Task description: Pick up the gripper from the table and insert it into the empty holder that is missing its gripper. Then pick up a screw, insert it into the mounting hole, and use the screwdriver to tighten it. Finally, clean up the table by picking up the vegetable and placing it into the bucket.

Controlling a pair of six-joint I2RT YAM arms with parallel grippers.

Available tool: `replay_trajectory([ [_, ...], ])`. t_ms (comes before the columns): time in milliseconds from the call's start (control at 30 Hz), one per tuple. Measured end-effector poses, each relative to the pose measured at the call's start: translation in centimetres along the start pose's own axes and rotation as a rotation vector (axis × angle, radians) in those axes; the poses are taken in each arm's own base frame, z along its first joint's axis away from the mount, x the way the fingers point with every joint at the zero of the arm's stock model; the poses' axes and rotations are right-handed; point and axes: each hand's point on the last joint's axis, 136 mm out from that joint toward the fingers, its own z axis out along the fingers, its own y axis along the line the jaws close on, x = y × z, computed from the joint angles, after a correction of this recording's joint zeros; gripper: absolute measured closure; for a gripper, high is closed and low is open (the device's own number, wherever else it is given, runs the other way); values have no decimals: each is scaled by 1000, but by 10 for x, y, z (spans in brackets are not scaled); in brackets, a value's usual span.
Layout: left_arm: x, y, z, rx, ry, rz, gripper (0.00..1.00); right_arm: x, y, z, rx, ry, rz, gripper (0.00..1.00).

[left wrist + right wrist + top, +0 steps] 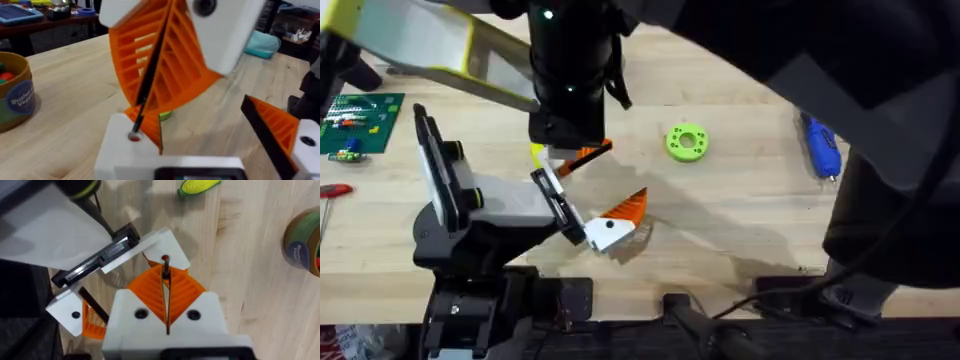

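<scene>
My right gripper, white with orange ribbed pads, is shut on a thin black screw. The screw's tip is at the mounting hole in the white finger mount of my left gripper. The hole also shows in the left wrist view, with the right gripper hanging just above it. My left gripper stands open, its two orange fingers wide apart. The yellow vegetable lies on the table beyond them. The orange-brown bucket with its blue label stands off to one side.
A green ring and a blue tool lie on the right half of the wooden table. A green circuit board and a red-handled tool sit at the left edge. The right arm hangs dark and large over the middle.
</scene>
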Motion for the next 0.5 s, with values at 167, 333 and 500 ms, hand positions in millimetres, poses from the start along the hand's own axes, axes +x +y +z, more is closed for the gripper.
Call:
replay_trajectory([
  [167,0,0,0,0,0,0,10,0,0,0,0,0,0,999],
  [333,0,0,0,0,0,0,10,0,1,0,-2,2,-1,999],
  [500,0,0,0,0,0,0,10,1,1,0,-4,5,-1,999],
])
